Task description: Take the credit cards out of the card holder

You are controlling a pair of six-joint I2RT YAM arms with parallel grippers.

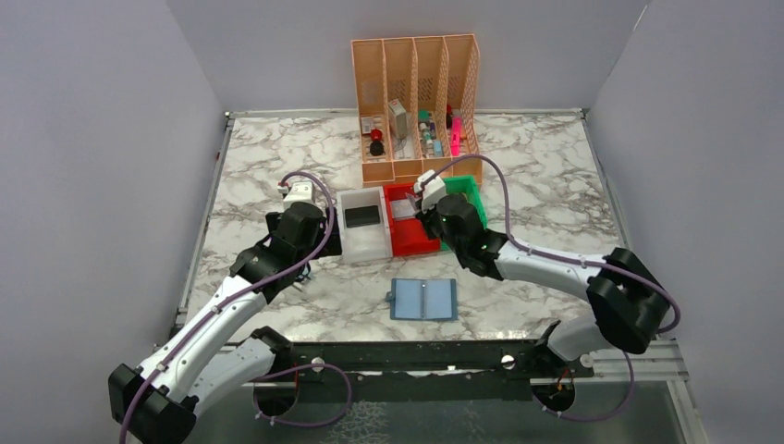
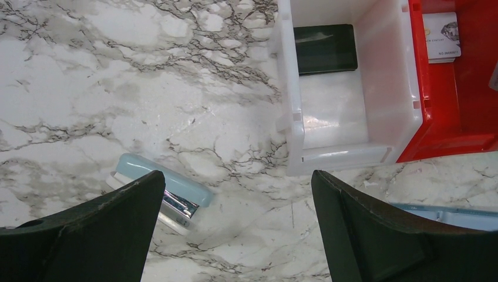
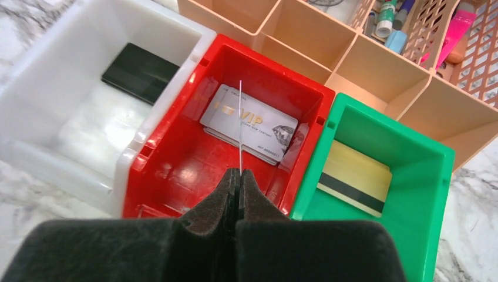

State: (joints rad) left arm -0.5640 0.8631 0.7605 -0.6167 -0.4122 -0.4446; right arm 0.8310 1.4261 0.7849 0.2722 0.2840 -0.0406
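The right gripper (image 3: 238, 179) has its black foam-padded fingers (image 3: 217, 205) pressed together on one thin flat rectangular card (image 3: 240, 126). The card stands on edge above the red plastic bin (image 3: 176, 170). It is seen edge-on, so its face and colour cannot be made out. Flat on the floor of the red bin lie silvery-grey cards (image 3: 258, 126) marked "VIP"; they are stacked, and their number is unclear. To the right, the green plastic bin (image 3: 431, 194) holds a gold card with a black stripe (image 3: 354, 176). To the left, the white plastic bin (image 3: 53, 135) holds a flat black rectangular item (image 3: 141, 71).

The left gripper (image 2: 238, 226) has its fingers spread wide and holds nothing. It hangs above the grey-veined marble table (image 2: 117, 88). A pale blue and white object with a metal strip (image 2: 167, 191) lies beneath it, partly hidden by one finger.

The teal-blue folding card holder (image 1: 422, 299) lies open on the table, near of the bins. Its pocket contents are too small to read.

The tall peach mesh organizer (image 1: 416, 92) stands at the far side.
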